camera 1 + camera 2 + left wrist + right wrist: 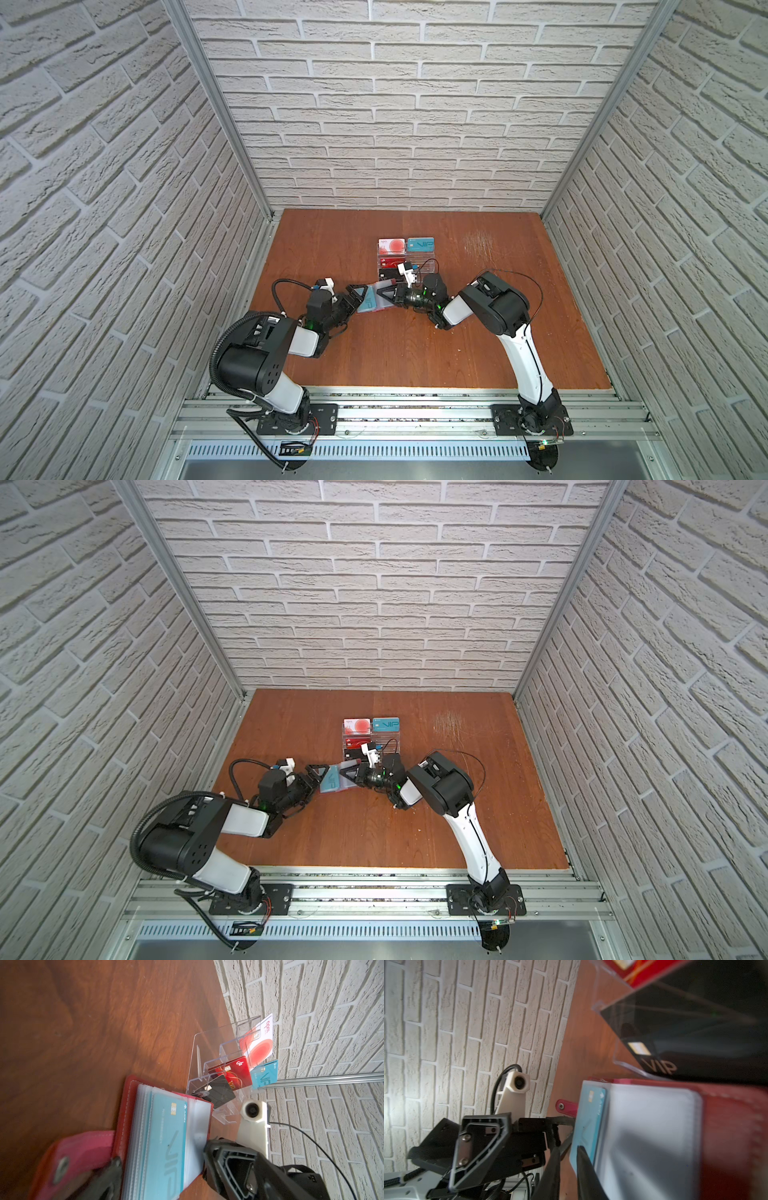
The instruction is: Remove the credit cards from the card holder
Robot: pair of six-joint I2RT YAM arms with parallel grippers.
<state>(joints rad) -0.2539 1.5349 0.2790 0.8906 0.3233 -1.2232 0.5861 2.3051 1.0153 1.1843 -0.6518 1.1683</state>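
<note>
Left wrist view: the small red leather-like card holder (126, 1105) lies open just before the clear acrylic tiered stand (198, 1051), a teal plastic VIP card (166, 1142) sleeved inside. Also before the stand, the left gripper (355, 299) gapes wide. The right gripper (568, 1148) has its fingers nearly together at the card's edge; whether it pinches the card, I cannot tell.

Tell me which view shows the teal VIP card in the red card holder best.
The left wrist view: the teal card lies face-on, chip and lettering readable. In both top views the card is tiny; the right wrist view shows a blurred strip.
</note>
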